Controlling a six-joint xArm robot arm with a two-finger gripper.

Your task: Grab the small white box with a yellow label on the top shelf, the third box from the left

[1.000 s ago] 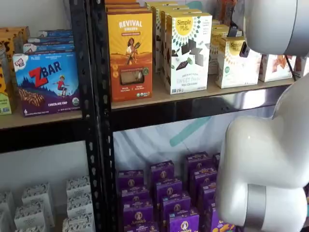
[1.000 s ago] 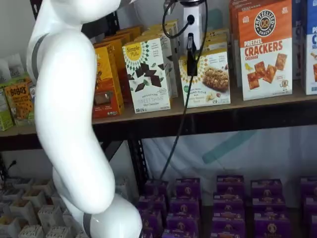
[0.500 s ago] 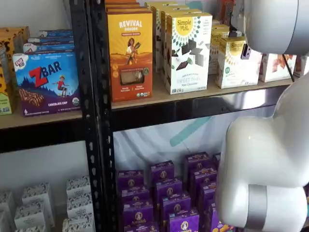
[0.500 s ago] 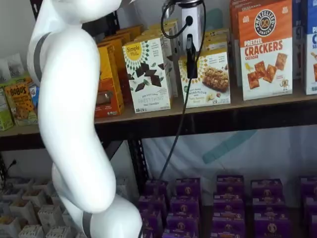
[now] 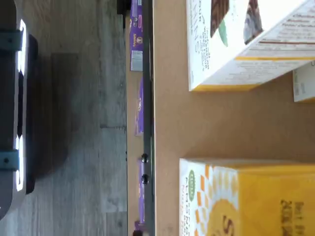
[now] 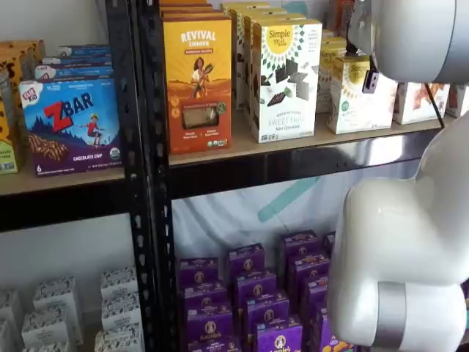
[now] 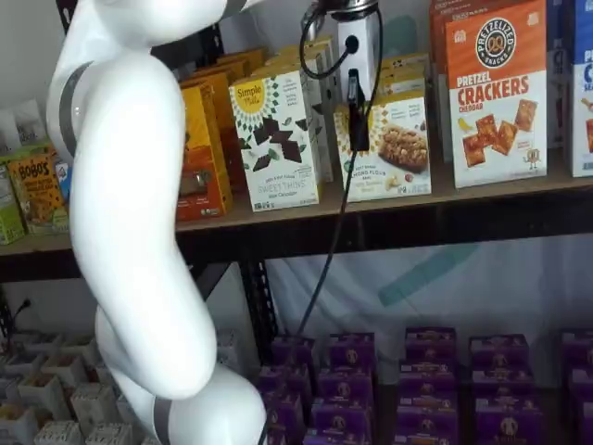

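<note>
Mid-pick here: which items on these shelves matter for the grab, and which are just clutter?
Job:
small white box
top shelf
gripper, hanging in front of the box

Bystanders:
Sweet Thins box
Revival box
pretzel crackers box
Zbar box
purple boxes below

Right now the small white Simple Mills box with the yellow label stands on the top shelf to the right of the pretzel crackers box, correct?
Not quite. The small white box stands on the top shelf, but left of the pretzel crackers box, as a shelf view shows.
</note>
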